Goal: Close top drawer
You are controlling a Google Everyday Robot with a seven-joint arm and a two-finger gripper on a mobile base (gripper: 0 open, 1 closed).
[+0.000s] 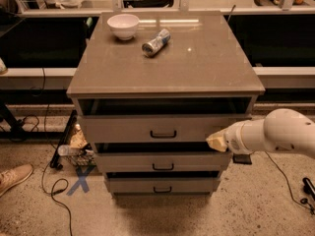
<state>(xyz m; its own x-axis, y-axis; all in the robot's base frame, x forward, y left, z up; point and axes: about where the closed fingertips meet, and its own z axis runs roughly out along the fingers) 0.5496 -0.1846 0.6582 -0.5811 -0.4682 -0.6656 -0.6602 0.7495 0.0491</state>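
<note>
The top drawer (123,129) is the wide grey front just under the cabinet top, with a small dark bar handle (163,133) at its centre. A dark gap shows above the front, and the drawer stands out a little from the cabinet. My gripper (215,141), yellowish at its tip on a white arm (275,134), comes in from the right. It is at the lower right end of the top drawer front, right of the handle. Whether it touches the front I cannot tell.
Two narrower grey drawers (162,162) sit below it. On the cabinet top (197,63) stand a white bowl (123,25) and a lying can (155,42). Bottles and litter (74,146) and cables lie at the left, with a shoe (15,177).
</note>
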